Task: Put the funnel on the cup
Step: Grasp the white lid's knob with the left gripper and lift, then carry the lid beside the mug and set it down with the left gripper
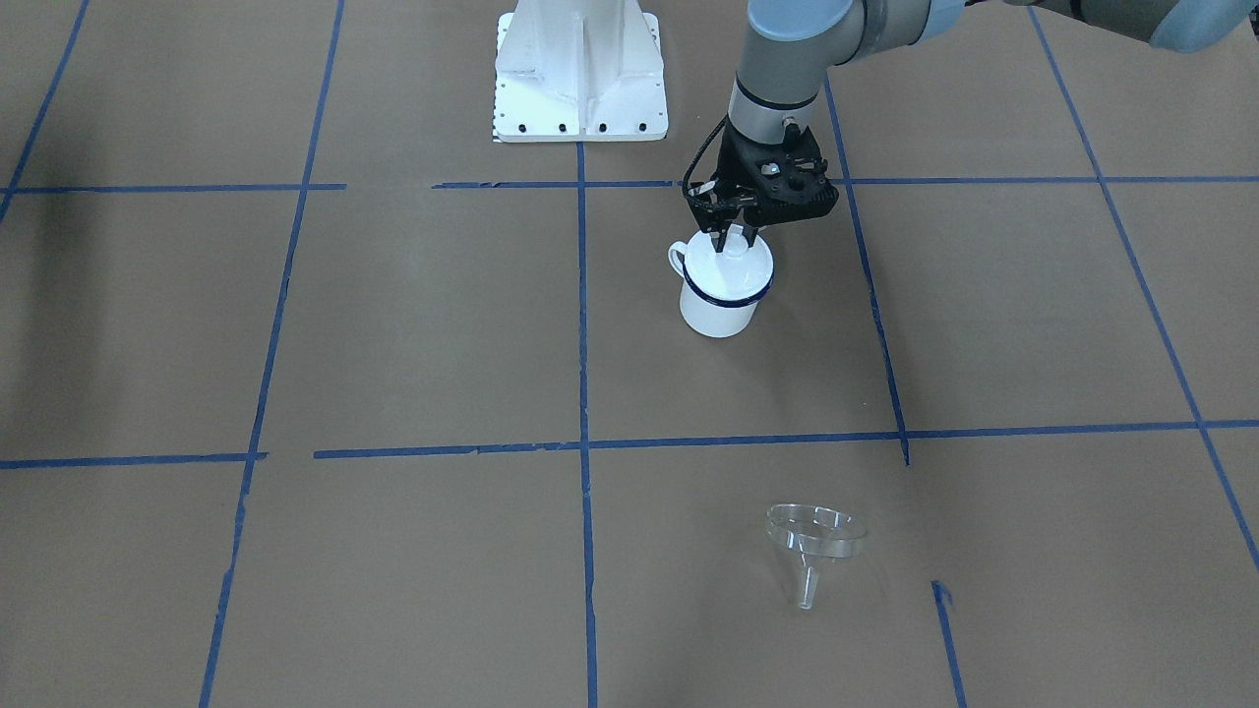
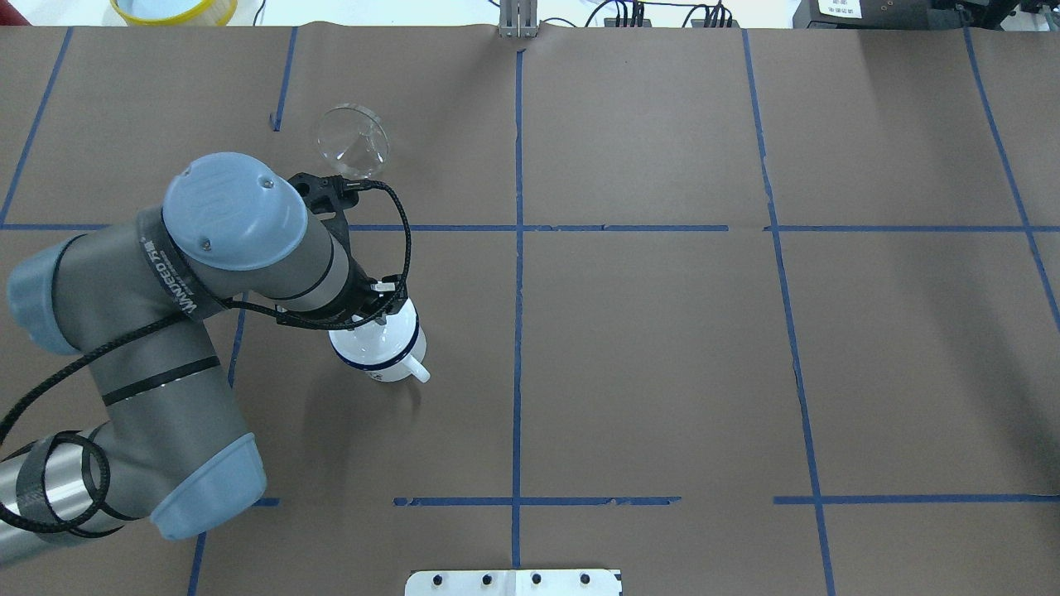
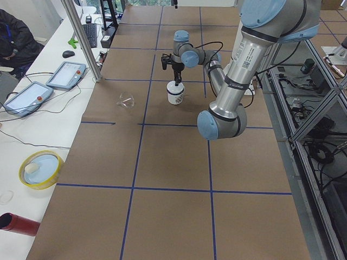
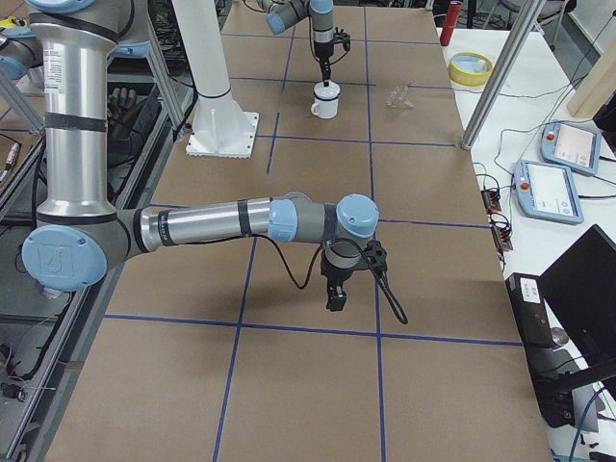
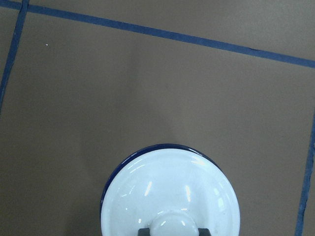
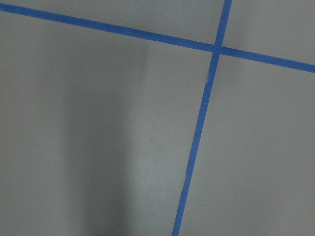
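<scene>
Worktop: brown paper, marked into a grid with blue tape.
Cup: upright, left of centre, white lid on it.
Funnel: on its side, far left, well apart from the cup.
Left hand: closed on the lid's knob.
Right hand: low over the worktop; open and empty.
Room: side bench with tablets and a yellow bowl.

The brown table, gridded with blue tape, carries the cup upright and the funnel on its side, well apart.
</scene>
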